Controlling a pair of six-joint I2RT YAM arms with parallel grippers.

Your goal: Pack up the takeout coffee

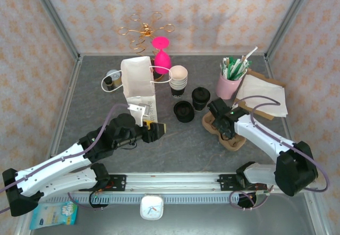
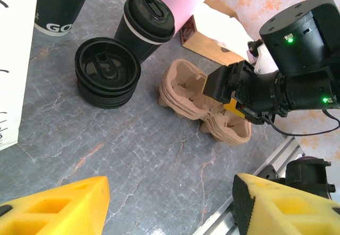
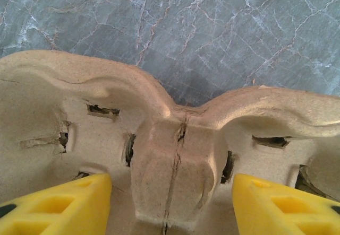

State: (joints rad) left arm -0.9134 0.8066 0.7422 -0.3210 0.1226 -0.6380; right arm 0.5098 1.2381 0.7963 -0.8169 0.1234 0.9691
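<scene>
The takeout coffee [image 2: 147, 24] is a dark cup with a black lid. It stands on the table [image 1: 191, 145] just behind a stack of brown pulp cup carriers [image 2: 186, 92], not in a carrier. My right gripper [image 3: 172, 203] is down in the top carrier [image 3: 53, 102], open. Its yellow fingers [image 3: 58, 206] straddle the centre post with a gap on each side. From above, that gripper [image 1: 226, 130] is over the carriers [image 1: 236, 142]. My left gripper [image 2: 170, 208] hovers open over bare table with nothing between its fingers. It is left of the carriers, below the white bag [image 1: 139, 84].
A stack of black lids [image 1: 184, 111] lies left of the coffee, with unlidded cups [image 1: 179, 81] behind. A pink cup of straws [image 1: 229, 84] and napkins on brown card [image 1: 263, 94] stand at the back right. A metal rail [image 1: 175, 179] edges the near side.
</scene>
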